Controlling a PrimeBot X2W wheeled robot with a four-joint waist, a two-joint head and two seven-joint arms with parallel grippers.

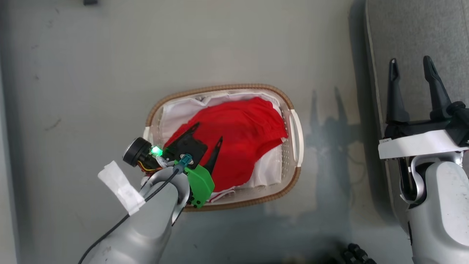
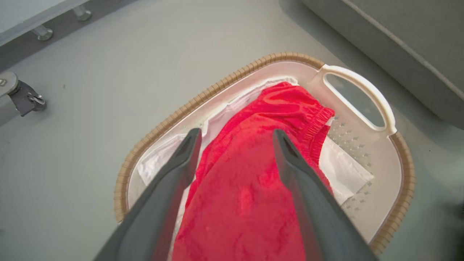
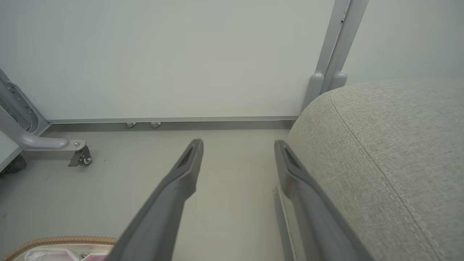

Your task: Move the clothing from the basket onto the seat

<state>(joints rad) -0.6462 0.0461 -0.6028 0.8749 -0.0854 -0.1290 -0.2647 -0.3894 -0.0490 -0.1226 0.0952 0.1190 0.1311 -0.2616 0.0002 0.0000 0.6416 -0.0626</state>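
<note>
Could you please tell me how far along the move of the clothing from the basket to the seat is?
Done: nothing visibly; the clothing lies in the basket, and no red shows on the seat. In hand: the left gripper hangs open over the clothing, not closed on it. Left: grasp, lift and carry it over; the right gripper is open beside the seat.
</note>
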